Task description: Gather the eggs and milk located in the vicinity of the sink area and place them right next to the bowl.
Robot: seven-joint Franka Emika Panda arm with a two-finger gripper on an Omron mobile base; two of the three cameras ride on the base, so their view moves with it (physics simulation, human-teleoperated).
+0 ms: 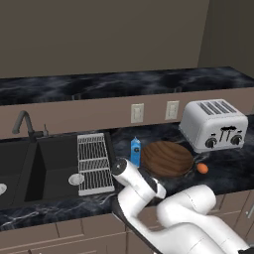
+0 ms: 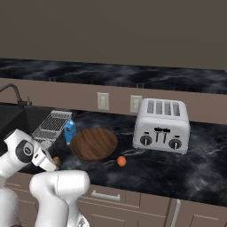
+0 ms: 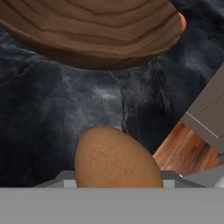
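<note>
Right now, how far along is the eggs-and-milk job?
Looks partly done: the milk stands right beside the bowl, and one egg lies on the counter at the bowl's other side. In hand: a second egg sits close at the gripper, near the bowl, though the grip can't be confirmed. Left: setting that egg down by the bowl.

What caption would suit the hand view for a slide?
Hand view: an egg close before the camera, above dark marble counter, with the wooden bowl just beyond.

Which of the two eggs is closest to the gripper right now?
The egg in hand, looming right at the camera before the bowl. The other egg lies on the counter beyond the bowl, toward the toaster.
</note>
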